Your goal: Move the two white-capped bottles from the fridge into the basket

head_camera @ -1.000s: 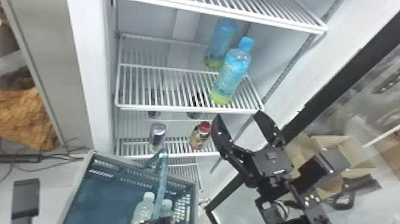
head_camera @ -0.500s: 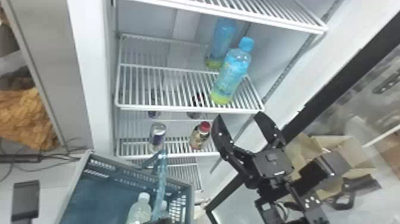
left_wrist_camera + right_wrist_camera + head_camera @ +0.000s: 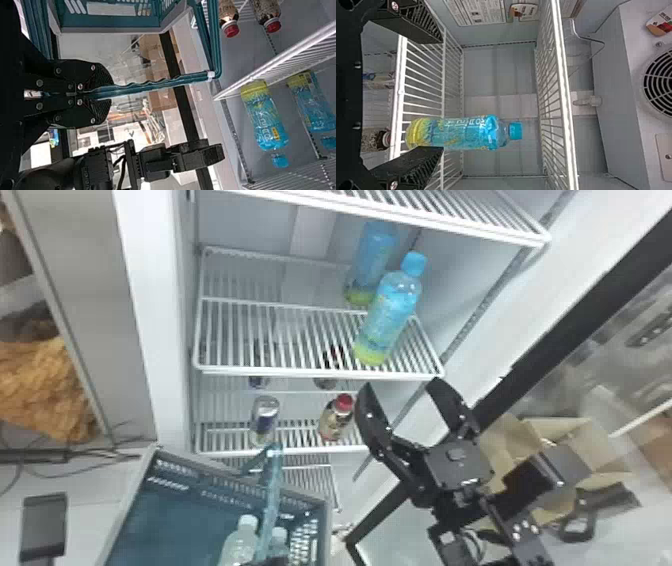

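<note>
The probably slippery white-capped bottles (image 3: 240, 546) are best gripped mid-body; the right pincer (image 3: 400, 386) is spread, the handle (image 3: 182, 80) pinched by the left pincer (image 3: 109, 93).

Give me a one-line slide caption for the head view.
Two white-capped bottles in the basket, right gripper open, two blue-labelled bottles on a fridge shelf.

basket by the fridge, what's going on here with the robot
The robot's left gripper is shut on the handle of the basket, and two white-capped bottles are inside it, so the move looks done. The right gripper is open and empty in front of the fridge, where two blue-capped bottles stand on a shelf.
</note>
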You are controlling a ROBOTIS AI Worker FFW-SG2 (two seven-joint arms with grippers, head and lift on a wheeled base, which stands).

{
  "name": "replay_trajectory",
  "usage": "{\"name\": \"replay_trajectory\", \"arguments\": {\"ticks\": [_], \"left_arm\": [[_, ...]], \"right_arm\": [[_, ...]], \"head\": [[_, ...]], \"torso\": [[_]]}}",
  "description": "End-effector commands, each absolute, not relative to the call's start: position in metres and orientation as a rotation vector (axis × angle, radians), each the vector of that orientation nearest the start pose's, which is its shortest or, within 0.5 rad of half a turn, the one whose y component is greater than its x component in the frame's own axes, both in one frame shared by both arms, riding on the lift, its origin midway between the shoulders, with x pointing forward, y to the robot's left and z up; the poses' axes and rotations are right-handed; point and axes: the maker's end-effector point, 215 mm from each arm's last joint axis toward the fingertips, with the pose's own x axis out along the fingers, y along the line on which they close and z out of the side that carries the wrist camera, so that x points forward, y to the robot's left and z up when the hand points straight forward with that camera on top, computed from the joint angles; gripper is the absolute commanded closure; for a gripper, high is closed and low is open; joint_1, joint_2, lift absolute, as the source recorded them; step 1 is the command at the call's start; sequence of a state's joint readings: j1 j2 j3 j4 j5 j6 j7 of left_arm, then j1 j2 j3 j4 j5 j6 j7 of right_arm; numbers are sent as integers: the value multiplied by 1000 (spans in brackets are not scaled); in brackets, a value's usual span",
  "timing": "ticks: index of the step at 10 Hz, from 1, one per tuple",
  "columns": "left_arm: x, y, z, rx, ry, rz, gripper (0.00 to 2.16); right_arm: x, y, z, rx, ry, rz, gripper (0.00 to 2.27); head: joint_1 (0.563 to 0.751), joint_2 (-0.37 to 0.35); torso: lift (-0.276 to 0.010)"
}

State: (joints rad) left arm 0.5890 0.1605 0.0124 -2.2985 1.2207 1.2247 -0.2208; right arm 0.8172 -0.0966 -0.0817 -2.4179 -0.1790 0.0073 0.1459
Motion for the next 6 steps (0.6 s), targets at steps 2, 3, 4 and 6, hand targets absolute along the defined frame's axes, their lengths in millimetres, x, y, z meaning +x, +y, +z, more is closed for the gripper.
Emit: {"name": "replay_trajectory", "arguments": {"ticks": [2,3,4,6], "left_arm": [[211,-22,-352,-961,945,-978,1193],[211,-23,-351,-960,943,-981,1194],[211,-22,-352,-959,943,-979,1194],[211,-23,-351,-961,942,-979,1194]], "right_arm": [[365,-223,-255,52,-34,165,84],[365,-224,-255,52,-34,164,84],[365,-224,-255,53,-35,163,84],[365,-224,-255,53,-34,160,84]], "head": [[695,-350],[695,-350],[695,-350],[695,-350]], "torso": [[0],[0],[0],[0]]}}
